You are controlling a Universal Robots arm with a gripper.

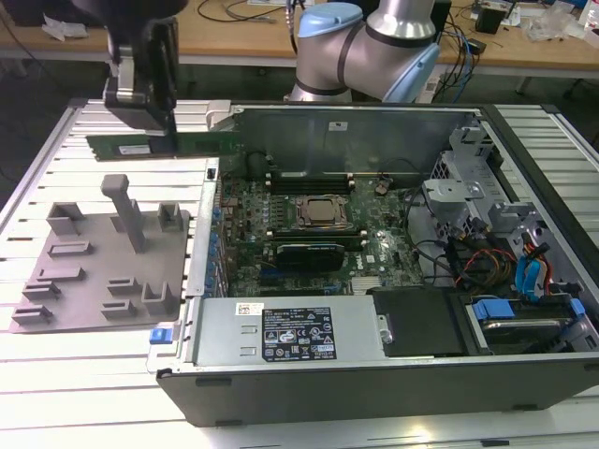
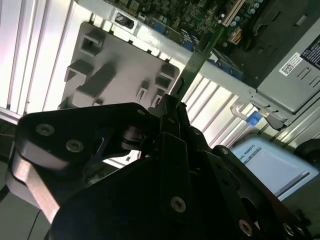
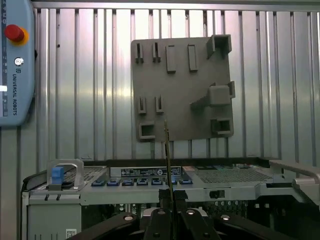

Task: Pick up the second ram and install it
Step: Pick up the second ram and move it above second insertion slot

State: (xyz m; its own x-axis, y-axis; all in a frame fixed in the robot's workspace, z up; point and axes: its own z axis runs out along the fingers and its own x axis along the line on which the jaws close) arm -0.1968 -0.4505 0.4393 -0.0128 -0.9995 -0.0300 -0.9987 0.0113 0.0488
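1. Second ram (image 1: 201,145): the green stick hangs level in the upper left of the exterior view. It is lifted off the grey tray (image 1: 94,271) and is outside the computer case (image 1: 356,131), with one end pointing toward the case. In the first wrist view it is seen edge-on (image 3: 167,145).
2. Gripper (image 1: 154,131): the fingers are closed tight on the stick's two flat faces and hold nothing else. In the second wrist view the stick juts out from between them (image 2: 201,54). The grip appears to sit at about the stick's mid-length.
3. Hazard, pivoting: with both ends unsupported, a jolt or a push at either tip could rotate the stick in the grip and spoil its alignment.
4. Hazard, collision: one end leads toward the case, so a low or skewed approach could catch it on the case's rim.
5. Hazard, seating: the memory slots (image 1: 328,176) beside the CPU socket (image 1: 323,213) are narrow.
   - A tilted stick or a reversed notch would jam, and forcing it could bend the board.
   - Which slot is free, and whether its latches stand open, cannot be told.
6. Hazard, tray: the tall upright peg (image 1: 126,210) stands near the stick, and a dip in height could strike it.
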